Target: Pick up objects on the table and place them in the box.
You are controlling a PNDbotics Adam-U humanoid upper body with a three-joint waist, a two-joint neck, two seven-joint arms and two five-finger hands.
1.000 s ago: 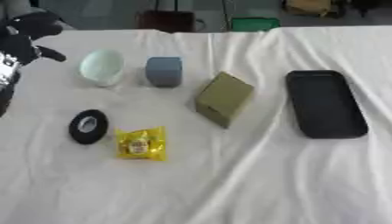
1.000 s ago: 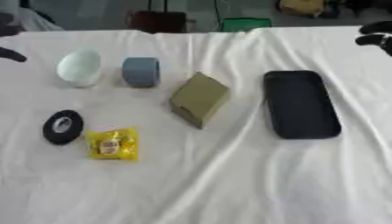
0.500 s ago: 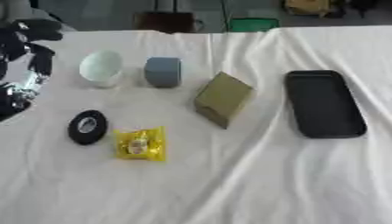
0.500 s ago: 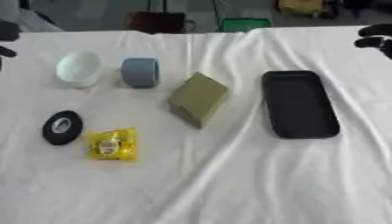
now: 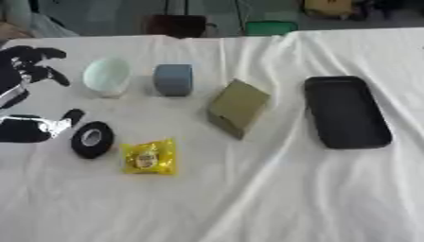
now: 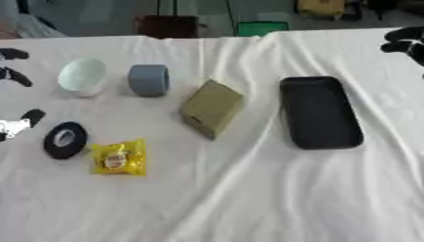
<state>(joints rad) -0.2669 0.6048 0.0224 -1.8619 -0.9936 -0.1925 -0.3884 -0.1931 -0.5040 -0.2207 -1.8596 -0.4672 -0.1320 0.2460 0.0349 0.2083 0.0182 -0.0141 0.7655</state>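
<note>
You're working in what looks like a lab or test room: a table draped in a wrinkled white cloth (image 5: 273,198), with a dark brown chair (image 5: 176,24) and a green crate (image 5: 270,27) behind it.

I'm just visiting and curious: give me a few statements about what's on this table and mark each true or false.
1. The yellow packet lies beside the black tape roll. True.
2. The black tray already holds the olive box. False: the tray holds nothing; the box sits on the cloth to its left.
3. The left hand holds the pale bowl. False: it is apart from the bowl and holds nothing.
4. The blue-grey roll stands between the bowl and the olive box. True.
</note>
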